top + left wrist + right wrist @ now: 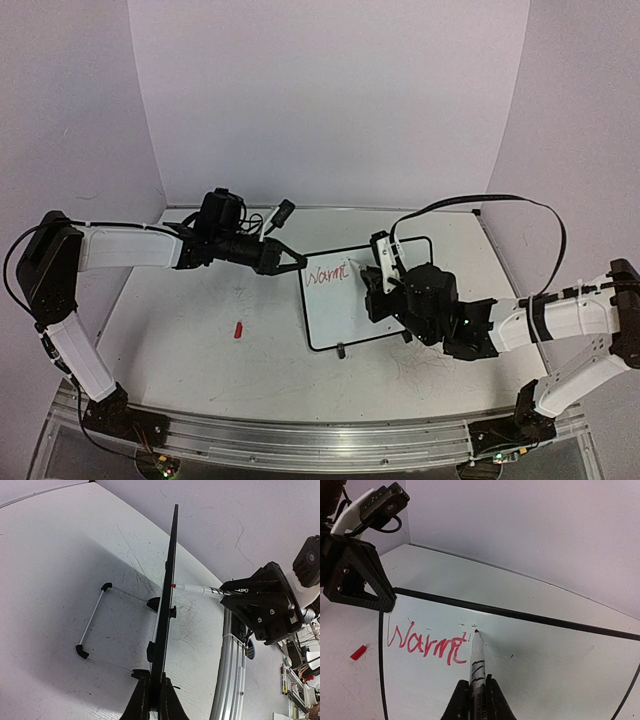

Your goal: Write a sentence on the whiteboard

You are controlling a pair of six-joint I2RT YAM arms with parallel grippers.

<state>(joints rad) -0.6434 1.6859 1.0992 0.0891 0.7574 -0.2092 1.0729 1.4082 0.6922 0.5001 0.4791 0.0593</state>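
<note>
**Whiteboard held for writing.** My left gripper [297,262] is clamped on the left edge of the whiteboard [380,315], which sits near the middle of the tabletop [200,380]. My right gripper [476,692] is closed around a red marker [477,655]. Its tip meets the board just right of the sentence [427,642], which reads "Warmt". A red cap [238,329] lies on the tabletop left of the board.

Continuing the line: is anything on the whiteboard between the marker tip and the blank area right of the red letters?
Nothing visible. The marker tip sits just past the red letters, and the whiteboard beyond is bare. The left fingers clamp the opposite edge.
</note>
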